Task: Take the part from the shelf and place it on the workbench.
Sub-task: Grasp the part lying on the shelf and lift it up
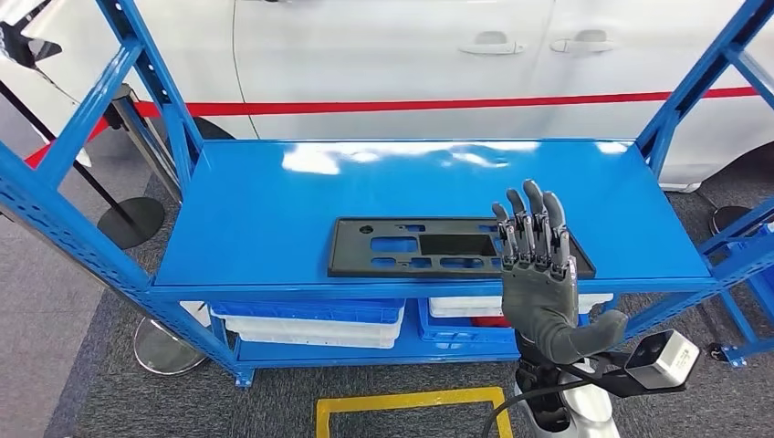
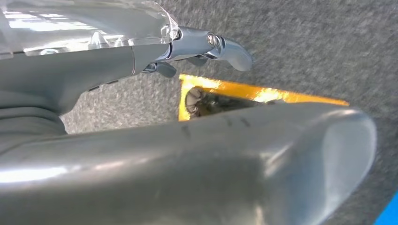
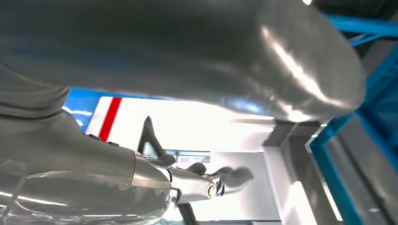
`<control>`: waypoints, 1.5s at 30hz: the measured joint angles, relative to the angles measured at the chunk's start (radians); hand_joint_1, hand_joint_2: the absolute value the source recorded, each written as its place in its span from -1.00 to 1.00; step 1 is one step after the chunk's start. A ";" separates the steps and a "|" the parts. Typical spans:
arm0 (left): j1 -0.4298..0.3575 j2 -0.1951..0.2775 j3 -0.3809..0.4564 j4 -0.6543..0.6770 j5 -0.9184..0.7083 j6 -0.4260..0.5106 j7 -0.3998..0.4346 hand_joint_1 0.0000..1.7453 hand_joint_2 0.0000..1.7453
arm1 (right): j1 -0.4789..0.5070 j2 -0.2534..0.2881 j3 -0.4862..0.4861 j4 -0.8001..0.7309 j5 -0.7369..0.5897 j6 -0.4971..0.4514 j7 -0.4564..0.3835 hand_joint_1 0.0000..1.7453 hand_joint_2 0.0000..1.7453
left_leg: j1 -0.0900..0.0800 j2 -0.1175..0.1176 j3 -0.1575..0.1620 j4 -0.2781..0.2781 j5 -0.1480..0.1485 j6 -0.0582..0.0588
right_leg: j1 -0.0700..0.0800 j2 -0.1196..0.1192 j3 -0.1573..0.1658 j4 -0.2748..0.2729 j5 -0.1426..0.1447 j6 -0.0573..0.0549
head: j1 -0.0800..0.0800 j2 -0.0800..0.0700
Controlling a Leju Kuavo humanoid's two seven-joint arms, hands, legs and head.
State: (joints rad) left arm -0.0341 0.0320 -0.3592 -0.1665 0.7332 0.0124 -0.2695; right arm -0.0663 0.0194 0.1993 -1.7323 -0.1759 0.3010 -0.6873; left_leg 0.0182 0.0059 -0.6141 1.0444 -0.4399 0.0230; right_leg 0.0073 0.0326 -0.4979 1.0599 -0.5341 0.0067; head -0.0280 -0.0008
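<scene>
The part (image 1: 429, 246) is a flat black panel with several cut-outs, lying near the front edge of the blue shelf top (image 1: 274, 192). My right hand (image 1: 538, 274) is raised in front of the shelf's front edge, fingers straight and apart, holding nothing; its fingertips overlap the part's right end in the head view. In the right wrist view the right hand (image 3: 187, 61) shows its thick thumb and one extended finger, nothing between them. My left hand (image 2: 187, 159) hangs low over grey carpet, its fingers apart and holding nothing.
A white car (image 1: 411, 55) behind a red barrier belt stands right behind the shelf. Blue uprights (image 1: 146, 73) frame both sides. White and blue bins (image 1: 310, 324) sit on the lower level. Yellow floor tape (image 1: 411, 401) marks the carpet below; a stanchion base (image 1: 132, 219) stands at left.
</scene>
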 joint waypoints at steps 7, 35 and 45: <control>0.002 0.001 -0.001 0.000 -0.011 0.010 -0.003 -1.00 -1.00 | 0.007 0.000 0.001 0.008 0.004 0.000 0.001 -1.00 -1.00 | 0.002 -0.001 0.079 -0.010 -0.056 0.003 | -0.017 -0.027 -0.199 0.185 -0.064 0.022 | 0.005 0.000; 0.005 -0.010 -0.001 0.003 0.023 0.035 0.018 -1.00 -1.00 | 0.063 -0.144 -0.020 0.060 0.519 -0.226 0.013 -1.00 1.00 | 0.002 -0.002 0.046 -0.013 -0.030 0.009 | -0.015 -0.023 -0.213 0.220 -0.043 0.025 | 0.011 0.000; 0.004 -0.019 -0.001 0.003 0.023 0.017 0.018 -1.00 -1.00 | 0.167 -0.223 -0.081 -0.049 0.650 -0.248 -0.005 -1.00 1.00 | -0.001 0.001 0.065 -0.016 -0.050 -0.026 | -0.012 -0.029 -0.088 -0.054 0.092 -0.004 | 0.010 0.000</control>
State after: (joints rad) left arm -0.0303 0.0133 -0.3601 -0.1633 0.7561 0.0298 -0.2515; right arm 0.1007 -0.2037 0.1184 -1.7817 0.4745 0.0526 -0.6920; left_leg 0.0174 0.0068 -0.5495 1.0281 -0.4901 -0.0035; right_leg -0.0045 0.0034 -0.5860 1.0064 -0.4424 0.0031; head -0.0179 -0.0008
